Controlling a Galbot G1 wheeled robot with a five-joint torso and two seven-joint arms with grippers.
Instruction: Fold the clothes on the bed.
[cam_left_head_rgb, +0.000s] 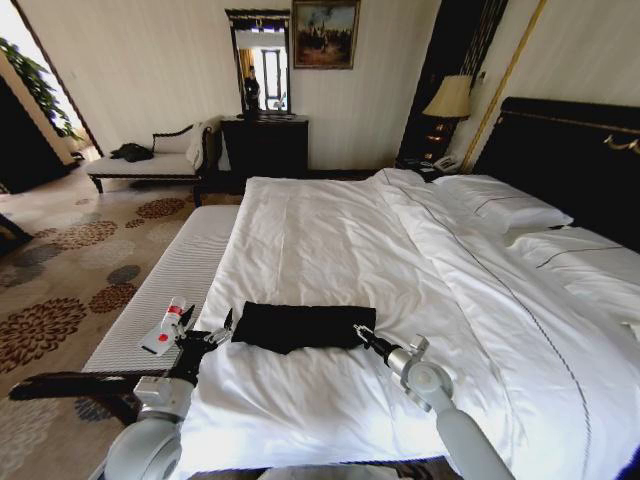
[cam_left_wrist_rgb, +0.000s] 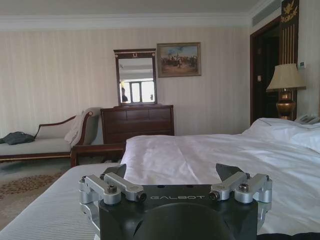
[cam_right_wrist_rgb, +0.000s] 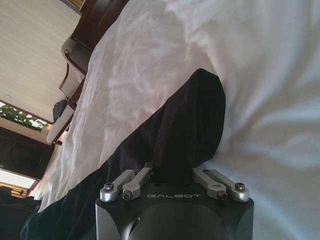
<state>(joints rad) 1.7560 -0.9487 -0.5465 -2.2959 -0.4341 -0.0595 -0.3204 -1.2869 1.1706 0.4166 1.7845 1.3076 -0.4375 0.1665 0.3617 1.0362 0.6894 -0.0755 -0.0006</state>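
Observation:
The clothes, a black T-shirt folded into a flat strip, lie crosswise near the foot of the bed on its white duvet. My left gripper hovers at the strip's left end, open with nothing between its fingers; a sliver of the black cloth shows at the edge of the left wrist view. My right gripper is at the strip's right end, closing on the cloth. In the right wrist view the shirt humps up right in front of that gripper.
A grey-white striped bench runs along the bed's left side, with a small white and red object on it by my left arm. Pillows and a dark headboard are at right. A chaise and dresser stand by the far wall.

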